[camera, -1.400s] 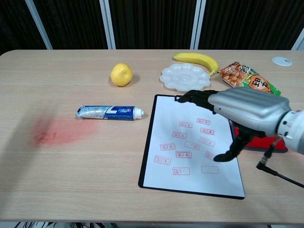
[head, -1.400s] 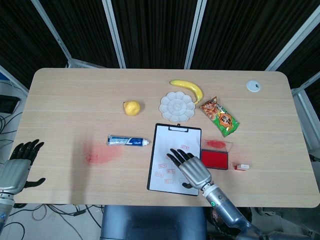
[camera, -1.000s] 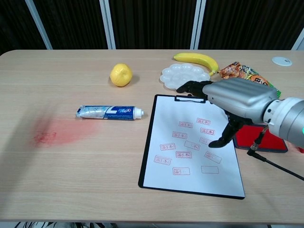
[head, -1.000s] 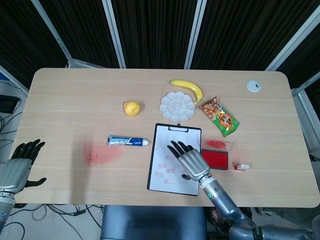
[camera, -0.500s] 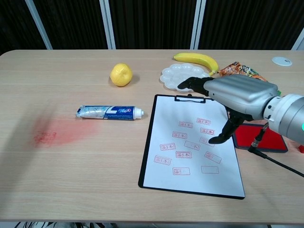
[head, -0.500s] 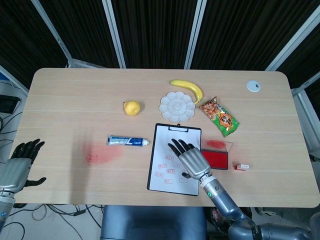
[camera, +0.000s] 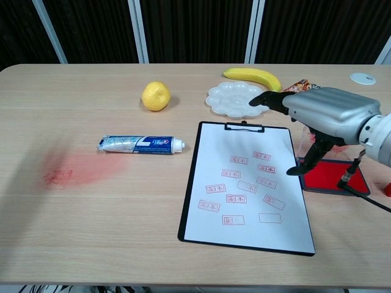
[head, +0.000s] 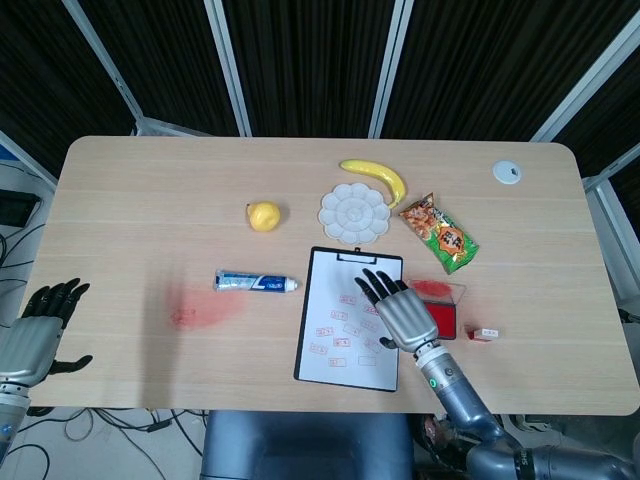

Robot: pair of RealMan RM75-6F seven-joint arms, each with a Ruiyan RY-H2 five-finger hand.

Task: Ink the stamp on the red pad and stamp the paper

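Observation:
The clipboard with white paper (head: pixel 335 300) (camera: pixel 223 152) lies at the table's front centre and carries several red stamp marks. To its right sits the red ink pad (head: pixel 448 318) (camera: pixel 333 180) with its clear lid open. The small stamp (head: pixel 483 334) lies on the table right of the pad, and no hand touches it. My right hand (head: pixel 402 312) (camera: pixel 324 113) hovers over the paper's right edge and the pad's left side, fingers spread and holding nothing. My left hand (head: pixel 38 328) hangs off the table's front left corner, open and empty.
A banana (head: pixel 375 177), a white palette (head: pixel 354 212) and a snack bag (head: pixel 440 232) lie behind the clipboard. A lemon (head: pixel 264 215) and a toothpaste tube (head: pixel 256 283) sit to the left, near a red smear (head: pixel 200 310). A white disc (head: pixel 508 172) is at the back right.
My right hand has moved right, from above the middle of the paper to its right edge and the ink pad. The left hand has stayed still.

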